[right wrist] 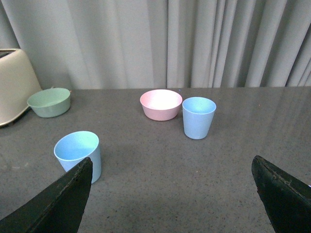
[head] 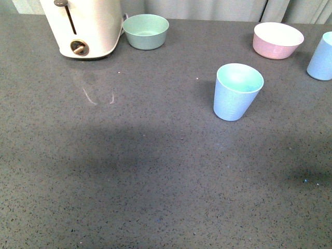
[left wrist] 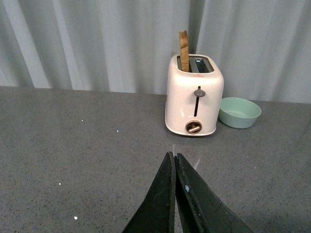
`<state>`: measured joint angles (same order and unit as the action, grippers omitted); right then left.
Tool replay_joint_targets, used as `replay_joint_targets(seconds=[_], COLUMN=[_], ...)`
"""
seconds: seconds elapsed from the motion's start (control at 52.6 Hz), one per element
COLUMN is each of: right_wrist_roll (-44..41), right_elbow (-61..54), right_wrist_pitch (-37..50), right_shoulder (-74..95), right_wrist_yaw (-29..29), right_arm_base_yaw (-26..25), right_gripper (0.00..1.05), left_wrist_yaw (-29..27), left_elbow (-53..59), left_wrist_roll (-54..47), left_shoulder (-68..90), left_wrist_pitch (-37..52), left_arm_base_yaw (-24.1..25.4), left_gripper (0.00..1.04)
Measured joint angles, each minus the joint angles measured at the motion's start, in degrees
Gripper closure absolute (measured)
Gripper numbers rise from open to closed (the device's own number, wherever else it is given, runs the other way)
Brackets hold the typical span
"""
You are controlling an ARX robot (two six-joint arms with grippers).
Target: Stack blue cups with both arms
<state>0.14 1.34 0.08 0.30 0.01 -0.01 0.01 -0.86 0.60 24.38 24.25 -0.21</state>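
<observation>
A: Scanning from the left: seeing a toaster (head: 85,26) at the back with toast (left wrist: 183,51) in one slot, and a green bowl (head: 146,31) just beside it. Ignoring both for this job.

B: Checking the left gripper (left wrist: 173,158): pressing its jaws together on nothing, facing the toaster, well apart from either cup.

A: Moving right: finding the near cup (head: 237,92) standing upright, mouth up, alone on the counter (head: 129,181), right of centre. Then passing a pink bowl (head: 277,40) and spotting the far cup (head: 321,56) just beside it, running off the right edge of the front view.

B: Looking at the right gripper (right wrist: 171,162): spreading its jaws wide, gripping nothing, pointing between the two cups.

A: Judging the step: barely starting, with neither cup grasped or lifted.

B: Guessing the next move: opening the left jaws and swinging toward the near cup, sending the right toward the far cup, closing on its wall, lifting clear of the pink bowl, then lowering one cup straight into the other.
</observation>
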Motion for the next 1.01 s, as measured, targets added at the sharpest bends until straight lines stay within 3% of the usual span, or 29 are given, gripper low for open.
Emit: replay_joint_targets(seconds=[0.684,0.779,1.007], right_wrist_roll=[0.0,0.0,0.0], right_elbow=[0.0,0.0,0.0], right_wrist_pitch=[0.0,0.0,0.0], right_shoulder=[0.0,0.0,0.0], right_wrist_yaw=[0.0,0.0,0.0], right_arm_base_yaw=[0.0,0.0,0.0], right_gripper=[0.09,0.09,0.09], left_wrist_yaw=[0.0,0.0,0.0], left_elbow=[0.0,0.0,0.0], left_wrist_roll=[0.0,0.0,0.0], left_shoulder=[-14.3,-22.4,-23.8], left_wrist_pitch=[-14.2,-23.6,-24.2], left_arm_base_yaw=[0.0,0.0,0.0], left_gripper=[1.03,1.03,1.03])
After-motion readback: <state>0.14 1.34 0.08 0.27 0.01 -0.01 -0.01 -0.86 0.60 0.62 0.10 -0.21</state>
